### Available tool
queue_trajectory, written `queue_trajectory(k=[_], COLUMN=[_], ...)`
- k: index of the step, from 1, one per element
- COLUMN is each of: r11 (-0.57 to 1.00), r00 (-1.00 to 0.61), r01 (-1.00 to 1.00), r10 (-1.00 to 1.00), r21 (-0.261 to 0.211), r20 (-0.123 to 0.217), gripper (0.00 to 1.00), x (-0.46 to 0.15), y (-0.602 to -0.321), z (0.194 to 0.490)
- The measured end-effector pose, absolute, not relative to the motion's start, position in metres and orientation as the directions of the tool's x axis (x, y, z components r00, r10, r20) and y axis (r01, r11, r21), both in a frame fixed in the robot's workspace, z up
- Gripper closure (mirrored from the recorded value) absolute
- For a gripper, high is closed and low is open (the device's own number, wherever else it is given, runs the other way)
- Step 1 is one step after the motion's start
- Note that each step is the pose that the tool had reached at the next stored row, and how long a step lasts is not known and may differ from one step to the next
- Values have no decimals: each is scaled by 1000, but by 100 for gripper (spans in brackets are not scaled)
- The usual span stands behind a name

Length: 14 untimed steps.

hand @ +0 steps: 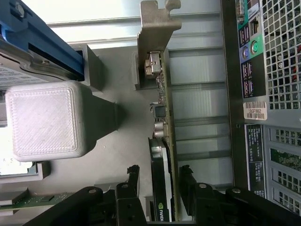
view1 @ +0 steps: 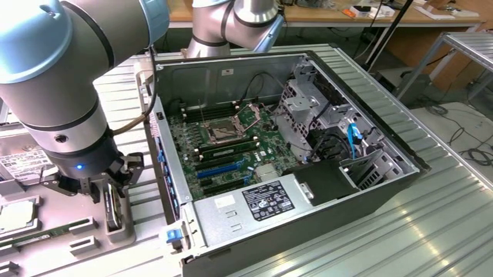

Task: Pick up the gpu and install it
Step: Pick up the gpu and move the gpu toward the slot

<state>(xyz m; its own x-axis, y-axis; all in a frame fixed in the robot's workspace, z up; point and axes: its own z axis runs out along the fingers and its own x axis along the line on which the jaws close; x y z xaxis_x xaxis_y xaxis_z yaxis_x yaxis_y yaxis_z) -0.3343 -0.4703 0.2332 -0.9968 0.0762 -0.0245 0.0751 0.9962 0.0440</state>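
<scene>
— Where do we find the gpu (hand: 164,117)?
— On edge in its gray holder (view1: 123,232) on the bench (view1: 431,231), just beside the open computer case (view1: 370,199).
— And our gripper (hand: 160,170)?
— Open. Its fingers (hand: 134,181) straddle the card, with a gap on one side.

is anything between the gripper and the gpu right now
Nothing visible stands between them. The gripper straddles the gpu, which stands on edge. There is one finger on each side of it, with only a small bare gap between each finger and the card.
</scene>
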Motion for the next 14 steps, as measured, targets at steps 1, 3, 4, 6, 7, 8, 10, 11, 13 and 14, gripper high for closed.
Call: queue_trajectory(k=[1, 3, 4, 6, 7, 8, 10, 11, 13, 14], r11=[996, 996, 996, 996, 996, 996, 996, 996, 996, 996], r00=[-997, -997, -997, -997, -997, -997, -997, -997, -997, -997], r01=[75, 75, 75, 75, 75, 75, 75, 75, 75, 75], r10=[76, 76, 76, 76, 76, 76, 76, 76, 76, 76], r21=[44, 44, 44, 44, 44, 44, 44, 44, 44, 44], r20=[-24, -24, -24, -24, -24, -25, -24, -24, -24, -24], gripper=[55, 55, 55, 55, 55, 55, 55, 55, 55, 55], x=[-334, -334, -334, -334, -334, -334, -334, -334, -334, -334], y=[-470, -470, -470, -470, -470, -470, -470, -470, -470, -470], z=[233, 233, 233, 233, 233, 233, 233, 233, 233, 233])
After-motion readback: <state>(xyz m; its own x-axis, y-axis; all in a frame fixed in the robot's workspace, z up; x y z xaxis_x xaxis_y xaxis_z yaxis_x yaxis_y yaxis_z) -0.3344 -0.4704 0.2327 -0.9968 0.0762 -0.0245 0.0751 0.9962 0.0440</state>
